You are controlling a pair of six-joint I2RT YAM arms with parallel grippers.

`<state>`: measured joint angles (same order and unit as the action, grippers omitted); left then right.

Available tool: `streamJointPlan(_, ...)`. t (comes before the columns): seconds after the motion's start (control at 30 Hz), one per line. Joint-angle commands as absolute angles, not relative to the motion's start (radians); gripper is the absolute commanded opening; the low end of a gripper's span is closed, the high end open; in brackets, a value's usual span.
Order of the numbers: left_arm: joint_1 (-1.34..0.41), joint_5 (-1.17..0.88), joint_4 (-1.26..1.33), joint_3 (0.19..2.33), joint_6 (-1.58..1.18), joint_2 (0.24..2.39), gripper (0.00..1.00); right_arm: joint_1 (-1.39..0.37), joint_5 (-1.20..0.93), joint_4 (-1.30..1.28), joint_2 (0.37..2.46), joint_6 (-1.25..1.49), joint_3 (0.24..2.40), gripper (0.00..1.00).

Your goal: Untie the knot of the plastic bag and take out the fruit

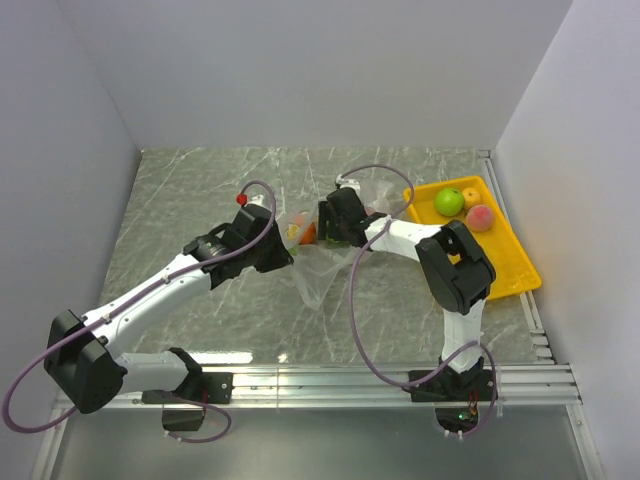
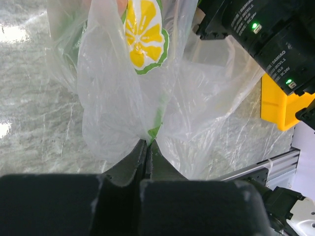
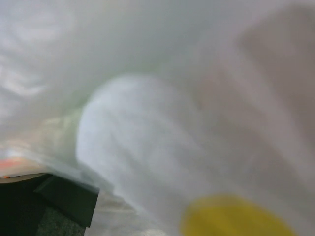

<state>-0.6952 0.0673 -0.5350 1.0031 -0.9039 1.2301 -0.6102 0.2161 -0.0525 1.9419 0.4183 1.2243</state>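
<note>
The clear plastic bag lies crumpled mid-table between both arms. My left gripper is shut on a fold of its film, jaws pressed together. On the bag shows a printed lemon slice. Orange fruit sits in the bag between the grippers. My right gripper is pushed into the bag from the right. Its wrist view is blurred by film. Only one dark finger shows, far to the left, so the jaws stand apart. A yellow blur lies low. The knot is hidden.
A yellow tray at the right holds a green apple, a small orange fruit and a peach. White walls enclose the marbled table. An aluminium rail runs along the near edge.
</note>
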Motion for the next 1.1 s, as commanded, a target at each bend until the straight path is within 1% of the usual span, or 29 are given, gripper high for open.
streamJointPlan(0.0, -0.698, 0.043, -0.529, 0.994, -0.916, 1.203, 0.01, -0.594, 0.203, 0.060, 1.959, 0.488, 1.249, 0.78)
streamJointPlan(0.07, -0.699, 0.046, -0.532, 0.991, -0.917, 1.198, 0.00, -0.594, 0.207, 0.057, 1.957, 0.500, 1.246, 0.64)
streamJointPlan(0.1, -0.698, 0.049, -0.532, 0.989, -0.916, 1.198, 0.00, -0.594, 0.207, 0.066, 1.951, 0.500, 1.236, 0.56)
streamJointPlan(0.13, -0.699, 0.055, -0.534, 0.988, -0.917, 1.197, 0.00, -0.594, 0.209, 0.081, 1.941, 0.499, 1.224, 0.40)
streamJointPlan(0.2, -0.699, 0.061, -0.535, 0.989, -0.916, 1.193, 0.01, -0.592, 0.203, 0.075, 1.907, 0.491, 1.198, 0.28)
streamJointPlan(0.23, -0.699, 0.067, -0.535, 0.986, -0.914, 1.192, 0.00, -0.594, 0.196, 0.071, 1.890, 0.488, 1.187, 0.19)
streamJointPlan(0.33, -0.699, 0.090, -0.537, 0.983, -0.905, 1.190, 0.00, -0.601, 0.134, 0.078, 1.798, 0.466, 1.118, 0.11)
streamJointPlan(0.47, -0.698, 0.135, -0.548, 0.983, -0.887, 1.190, 0.01, -0.620, 0.034, 0.051, 1.634, 0.419, 1.030, 0.08)
streamJointPlan(0.67, -0.698, 0.181, -0.569, 0.985, -0.858, 1.166, 0.01, -0.667, -0.135, 0.008, 1.448, 0.410, 0.954, 0.07)
streamJointPlan(0.77, -0.698, 0.216, -0.600, 0.985, -0.838, 1.144, 0.01, -0.692, -0.228, -0.028, 1.387, 0.420, 0.946, 0.06)
streamJointPlan(0.83, -0.699, 0.233, -0.614, 0.974, -0.830, 1.131, 0.01, -0.704, -0.247, -0.043, 1.332, 0.428, 0.951, 0.06)
streamJointPlan(0.93, -0.698, 0.244, -0.635, 0.948, -0.831, 1.097, 0.01, -0.712, -0.207, -0.086, 1.237, 0.433, 0.974, 0.06)
streamJointPlan(1.03, -0.698, 0.239, -0.634, 0.913, -0.834, 1.077, 0.01, -0.704, -0.039, -0.184, 1.161, 0.394, 1.020, 0.06)
streamJointPlan(1.07, -0.698, 0.238, -0.630, 0.907, -0.836, 1.075, 0.00, -0.684, 0.048, -0.213, 1.149, 0.390, 1.034, 0.05)
